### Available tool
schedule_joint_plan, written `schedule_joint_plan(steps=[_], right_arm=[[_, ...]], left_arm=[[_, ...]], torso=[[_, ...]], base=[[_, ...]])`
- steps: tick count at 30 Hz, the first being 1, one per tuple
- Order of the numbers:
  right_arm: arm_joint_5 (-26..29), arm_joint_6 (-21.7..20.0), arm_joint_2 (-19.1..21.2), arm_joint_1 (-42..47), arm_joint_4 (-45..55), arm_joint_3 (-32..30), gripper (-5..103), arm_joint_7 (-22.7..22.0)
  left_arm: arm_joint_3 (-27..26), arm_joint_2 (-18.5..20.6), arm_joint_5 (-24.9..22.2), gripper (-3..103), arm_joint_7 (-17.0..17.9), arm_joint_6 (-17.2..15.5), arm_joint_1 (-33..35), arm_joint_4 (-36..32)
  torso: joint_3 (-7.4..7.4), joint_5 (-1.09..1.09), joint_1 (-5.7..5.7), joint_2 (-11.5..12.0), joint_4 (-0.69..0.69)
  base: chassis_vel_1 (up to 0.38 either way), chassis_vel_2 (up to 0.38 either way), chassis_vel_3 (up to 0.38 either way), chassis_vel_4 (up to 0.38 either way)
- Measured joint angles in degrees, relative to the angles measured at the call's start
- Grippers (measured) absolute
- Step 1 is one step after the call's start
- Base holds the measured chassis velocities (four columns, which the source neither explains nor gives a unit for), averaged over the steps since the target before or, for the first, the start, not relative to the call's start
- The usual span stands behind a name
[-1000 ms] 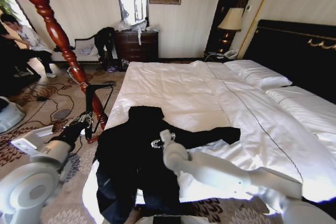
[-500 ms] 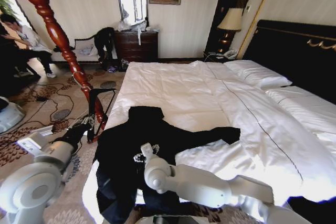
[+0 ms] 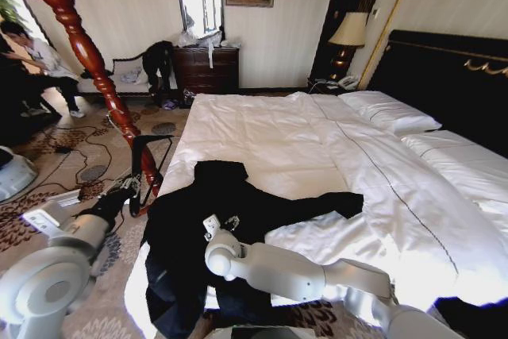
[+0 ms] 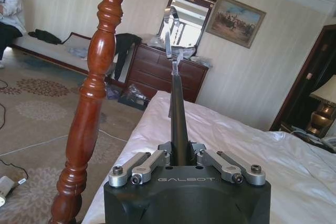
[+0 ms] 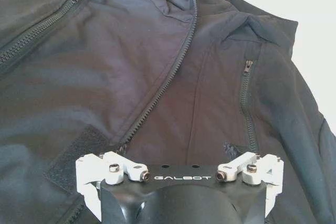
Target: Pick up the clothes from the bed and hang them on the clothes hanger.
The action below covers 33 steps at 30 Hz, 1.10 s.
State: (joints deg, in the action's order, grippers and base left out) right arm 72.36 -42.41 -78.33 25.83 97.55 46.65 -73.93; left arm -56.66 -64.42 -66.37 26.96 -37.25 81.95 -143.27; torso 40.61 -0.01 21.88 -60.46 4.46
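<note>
Standing at far left, a turned red wooden post [image 3: 86, 51] rises over patterned carpet, with open floor between it and the bed [image 3: 262, 129]. Left gripper [image 3: 129, 184], just beside the post's lower part and off the bed's left edge, is clamped on the clothes hanger [image 3: 151, 142]; the left wrist view shows the hanger's shaft [image 4: 177, 121] gripped between the fingers and its metal hook at the far end. Clothes [image 3: 198, 228]: black jacket, spread across the bed's near left corner, hem draped over the foot edge, one sleeve reaching right over the white duvet. Right gripper [image 3: 221, 225] hovers above the jacket's chest; the right wrist view shows its fingers [image 5: 119, 170] spread apart over the zipper [image 5: 168, 85] and a zipped pocket. White duvet to the right lies bare up to the pillows [image 3: 390, 113].
</note>
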Motion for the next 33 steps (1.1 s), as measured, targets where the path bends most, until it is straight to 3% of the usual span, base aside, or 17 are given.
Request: schedule_joint_plan(steps=[5,11,22,33], right_arm=[[1.57,0.01,0.74,0.14,1.31,0.21,100,-1.83],[7.4,0.08,1.41,2.19,5.4,-1.44,100,-5.5],[3.81,0.96,-0.62,1.73,-1.29,-2.85,100,-4.01],[-6.74,5.79,-3.06,-1.97,-12.45,-3.65,100,1.99]], left_arm=[[-0.45,0.19,-0.62,16,0.14,-0.03,0.12,0.01],[-0.34,0.27,-0.69,16,0.2,-0.05,0.29,0.02],[-0.78,0.41,-1.22,16,0.55,-0.06,0.87,0.02],[-0.01,-0.75,-2.05,16,1.22,0.0,1.51,0.03]], torso=[[0.0,0.01,0.0,0.0,0.0],[0.0,0.0,0.0,0.0,0.01],[0.0,0.01,0.0,0.0,0.0],[0.0,0.0,0.0,0.0,0.0]], base=[[0.0,0.0,0.0,0.0],[0.0,0.0,0.0,0.0],[0.0,0.0,0.0,0.0],[0.0,0.0,0.0,0.0]])
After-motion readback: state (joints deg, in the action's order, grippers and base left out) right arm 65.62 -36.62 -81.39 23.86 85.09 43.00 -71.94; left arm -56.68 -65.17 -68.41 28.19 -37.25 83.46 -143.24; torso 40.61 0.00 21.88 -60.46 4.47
